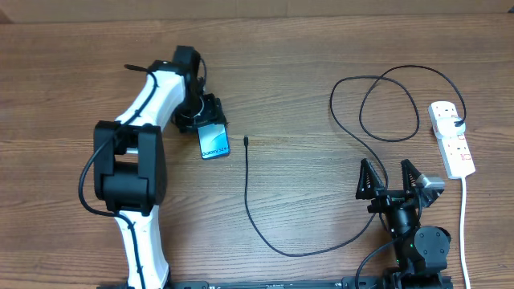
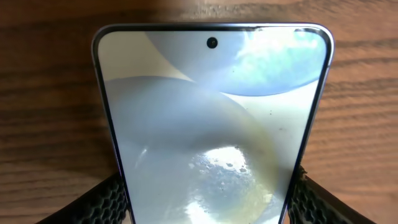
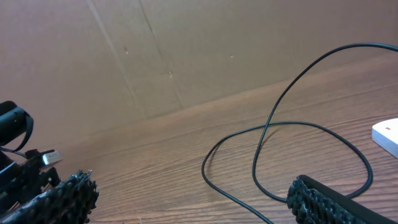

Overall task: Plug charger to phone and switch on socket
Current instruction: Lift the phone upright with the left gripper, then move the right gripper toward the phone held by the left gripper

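The phone (image 1: 214, 142) lies on the wooden table with its light blue screen lit. My left gripper (image 1: 206, 120) is shut on its far end; the left wrist view shows both finger pads against the sides of the phone (image 2: 211, 124). The charger cable (image 1: 247, 201) runs from its small tip (image 1: 245, 141), just right of the phone, in a wide curve and loops to a white charger plug (image 1: 458, 123) in the white socket strip (image 1: 451, 138). My right gripper (image 1: 391, 178) is open and empty above the cable loop (image 3: 273, 143).
The socket's white lead (image 1: 463, 233) runs down the right edge of the table. A corner of the socket shows in the right wrist view (image 3: 388, 134). A brown cardboard wall (image 3: 186, 50) stands behind the table.
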Available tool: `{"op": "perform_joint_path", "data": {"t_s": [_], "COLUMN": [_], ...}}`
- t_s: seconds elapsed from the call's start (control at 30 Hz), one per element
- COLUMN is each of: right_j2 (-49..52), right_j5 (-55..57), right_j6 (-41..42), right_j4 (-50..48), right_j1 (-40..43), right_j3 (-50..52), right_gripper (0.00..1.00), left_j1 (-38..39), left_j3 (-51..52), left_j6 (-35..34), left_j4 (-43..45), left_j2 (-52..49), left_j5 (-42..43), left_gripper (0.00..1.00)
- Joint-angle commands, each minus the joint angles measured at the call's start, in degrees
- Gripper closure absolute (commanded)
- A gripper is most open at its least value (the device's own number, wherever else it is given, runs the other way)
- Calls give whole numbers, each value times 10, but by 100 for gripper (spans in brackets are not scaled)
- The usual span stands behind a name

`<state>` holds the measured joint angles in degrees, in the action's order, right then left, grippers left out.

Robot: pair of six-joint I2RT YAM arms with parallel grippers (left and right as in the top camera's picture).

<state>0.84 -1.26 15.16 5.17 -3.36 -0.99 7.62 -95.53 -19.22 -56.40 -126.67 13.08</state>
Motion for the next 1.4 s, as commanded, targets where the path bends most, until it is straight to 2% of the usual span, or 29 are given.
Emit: {"op": "perform_joint_path", "data": {"t_s": [0.0, 0.27, 0.63, 1.0, 1.17, 1.37], "right_j2": [-6, -6, -6, -6, -4, 59], "right_j5": [1, 1, -1, -147, -180, -168], "right_j6": [-2, -2, -2, -2, -2, -3], "right_j4": [-3, -3, -20, -79, -22, 79], "right_j1": [2, 2, 2, 2, 2, 2], "right_j3": [5, 5, 5, 5, -32, -167], "right_gripper": [0, 0, 0, 0, 0, 0], "left_j1": [-14, -28, -28, -28, -28, -28], "left_j3": [1, 1, 1, 1, 1, 1], "left_j6": [37, 91, 117, 133, 133, 133], "left_j4": [-16, -34, -35, -34, -34, -33], "left_j2": [-30, -30, -30, -30, -30, -30], "left_j5": [101, 186, 238, 274, 274, 274], "left_gripper": [34, 34, 32, 30, 30, 30]}}
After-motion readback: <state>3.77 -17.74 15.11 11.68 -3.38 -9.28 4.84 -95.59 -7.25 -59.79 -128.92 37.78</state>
